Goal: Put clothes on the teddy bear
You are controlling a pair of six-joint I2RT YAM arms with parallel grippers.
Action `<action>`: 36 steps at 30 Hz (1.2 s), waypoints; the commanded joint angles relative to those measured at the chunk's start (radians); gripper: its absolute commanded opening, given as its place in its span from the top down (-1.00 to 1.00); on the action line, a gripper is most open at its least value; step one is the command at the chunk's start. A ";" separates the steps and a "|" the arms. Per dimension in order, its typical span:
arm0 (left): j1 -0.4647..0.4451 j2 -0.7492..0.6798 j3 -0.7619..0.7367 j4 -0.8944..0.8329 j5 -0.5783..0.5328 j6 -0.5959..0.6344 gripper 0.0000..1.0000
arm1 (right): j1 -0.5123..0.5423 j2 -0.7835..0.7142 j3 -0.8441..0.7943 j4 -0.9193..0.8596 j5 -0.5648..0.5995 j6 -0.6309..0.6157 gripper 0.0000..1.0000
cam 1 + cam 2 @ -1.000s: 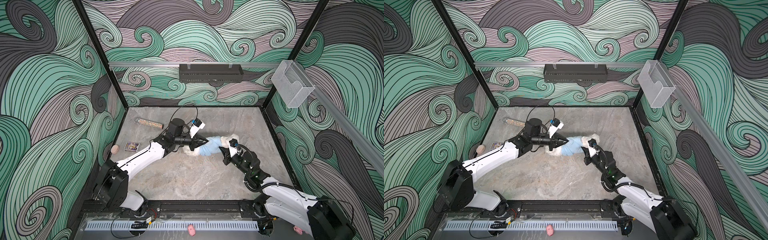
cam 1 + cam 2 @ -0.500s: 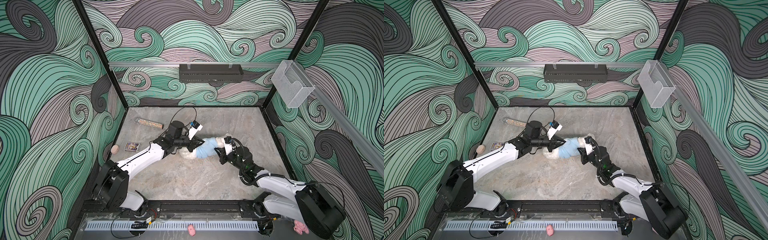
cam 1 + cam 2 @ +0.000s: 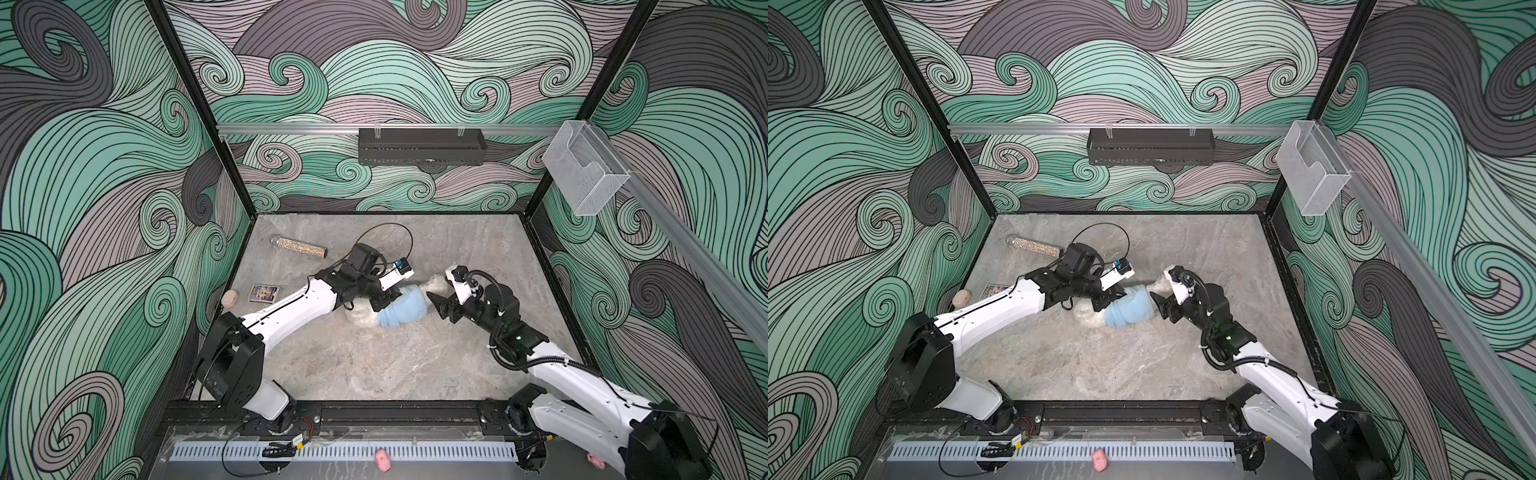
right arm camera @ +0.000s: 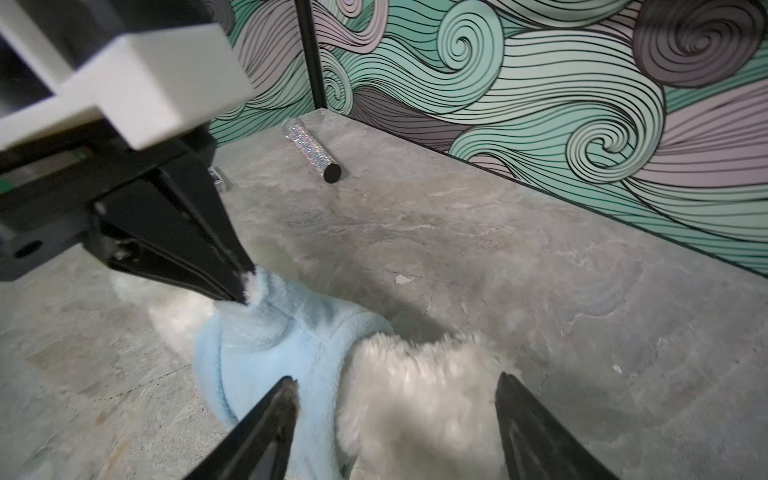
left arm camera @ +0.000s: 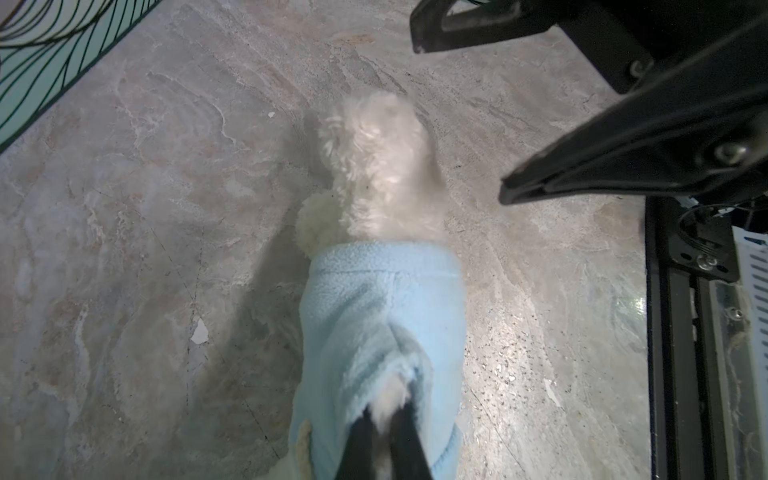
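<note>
The teddy bear (image 3: 434, 284) lies on its side mid-table with a light blue fleece garment (image 3: 405, 311) around its body. White fur shows at both ends in both top views (image 3: 1086, 316). My left gripper (image 5: 384, 419) is shut on a tuft of the bear's white fur that pokes out of an opening in the garment (image 5: 374, 299). The right wrist view shows the same pinch, the left gripper (image 4: 245, 286) at the sleeve end. My right gripper (image 4: 395, 380) is open, its fingers standing either side of the bear's fluffy end (image 4: 415, 407) without gripping it.
A glittery tube (image 3: 297, 246) lies at the back left. A small card box (image 3: 264, 293) and a pale ball (image 3: 229, 297) sit by the left wall. Two pink plush toys (image 3: 383, 460) (image 3: 595, 461) lie outside the front rail.
My right gripper has opened and let go of the bear, staying almost where it was. The left gripper has stayed shut and dragged the bear slightly left.
</note>
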 commanded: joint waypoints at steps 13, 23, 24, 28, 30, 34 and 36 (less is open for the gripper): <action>0.022 -0.028 0.062 0.003 0.189 0.073 1.00 | 0.002 0.342 0.043 0.174 -0.365 -0.113 -0.54; 0.056 -0.067 -0.027 0.148 0.219 -0.074 1.00 | 0.003 0.484 -0.009 0.466 -0.295 0.084 1.00; 0.058 -0.076 -0.049 0.202 0.208 -0.121 1.00 | 0.004 0.483 -0.020 0.464 -0.254 0.103 1.00; 0.075 -0.155 -0.188 0.507 0.220 -0.367 1.00 | 0.004 0.501 -0.053 0.468 -0.156 0.201 1.00; 0.078 -0.168 -0.246 0.632 0.257 -0.468 1.00 | 0.003 0.523 -0.075 0.506 -0.143 0.264 1.00; 0.088 -0.171 -0.338 0.848 0.338 -0.648 1.00 | 0.005 0.567 -0.094 0.560 -0.139 0.366 1.00; 0.096 -0.173 -0.372 0.949 0.359 -0.740 1.00 | 0.006 0.574 -0.090 0.550 -0.125 0.379 1.00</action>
